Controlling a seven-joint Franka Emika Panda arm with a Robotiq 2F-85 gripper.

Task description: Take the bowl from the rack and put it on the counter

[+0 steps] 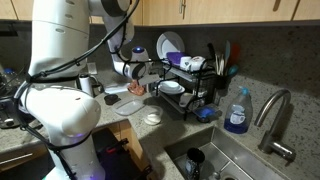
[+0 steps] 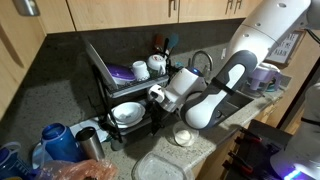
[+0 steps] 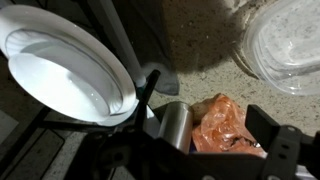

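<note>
Basically, the hand (image 2: 157, 95) was spread wide and empty, level with the lower tier of the rack (image 2: 104, 95). It was just beside the wide white bowl (image 2: 127, 113) and didn't seem to touch it. The small pale bowl (image 2: 183, 137) sat upright on the desk (image 2: 125, 148) in front of the rack, apart from the hand. My read: the wide white one was the task bowl, still in the rack, which would explain the open hand. Not certain, as the pale one's tiny in both exterior views. The upright plate (image 1: 168, 46) stood in the rack, clear of the hand. The desk was speckled granite-look and cluttered, with a steel cup (image 3: 175, 125) and an orange bag (image 3: 222, 125) by the rack. The sink (image 1: 230, 160) and soap bottle (image 1: 237, 112) were further along. Wooden cabinets (image 2: 120, 12) ran above; a dim kitchen corner.
</note>
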